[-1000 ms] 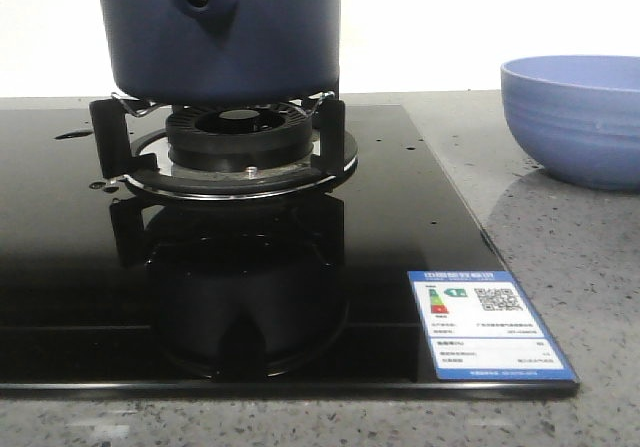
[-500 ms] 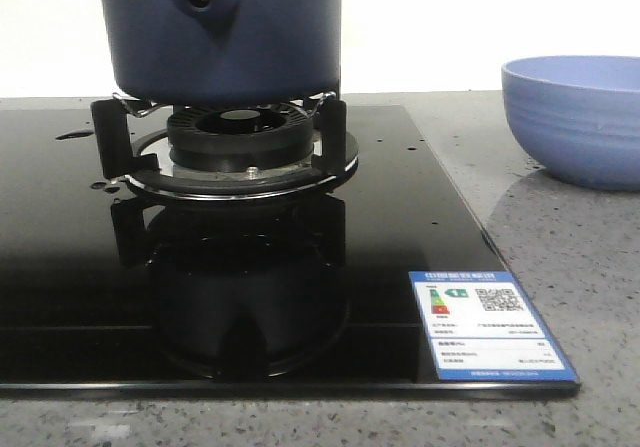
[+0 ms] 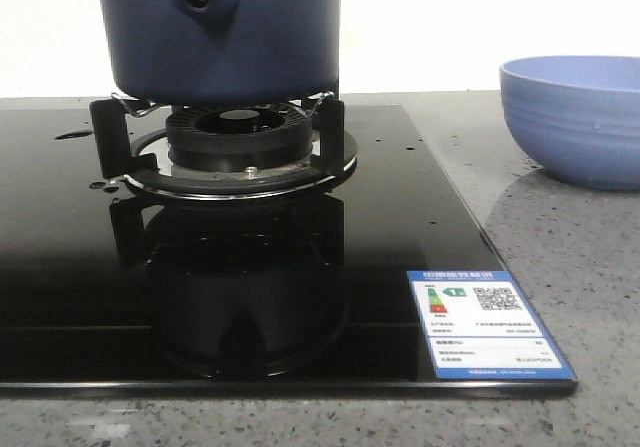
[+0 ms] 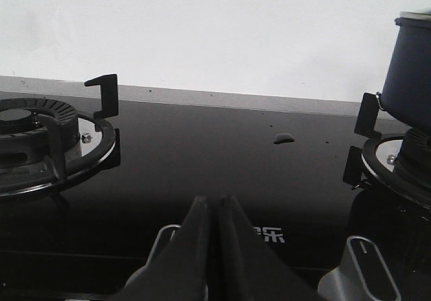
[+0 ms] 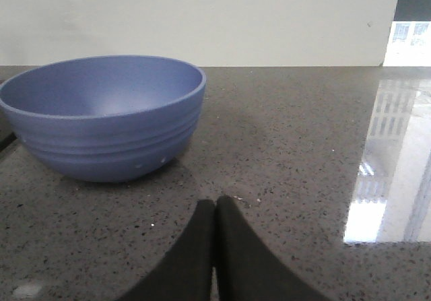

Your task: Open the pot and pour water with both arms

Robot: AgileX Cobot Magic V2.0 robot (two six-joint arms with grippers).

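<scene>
Dark blue pot (image 3: 225, 37) set on stove ring (image 3: 230, 152). Light blue bowl (image 3: 575, 117) placed on desk (image 3: 590, 267). Left tool (image 4: 214, 210) closed, nothing held. Right tool (image 5: 215, 210) closed, nothing held.

light: bright, even | glare: countertop (image 5: 384, 180) | focus: sharp | cooktop (image 3: 60, 267) mirror-like

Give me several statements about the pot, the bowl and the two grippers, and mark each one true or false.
1. The pot stands on the burner support of the black cooktop. True.
2. The blue bowl sits on the black cooktop. False: it rests on the grey stone counter beside it.
3. The left gripper is shut and holds nothing. True.
4. The right gripper grips the bowl rim. False: it is shut, apart from the bowl.
5. The bowl holds fruit. False: the part of the inside in view looks empty.
</scene>
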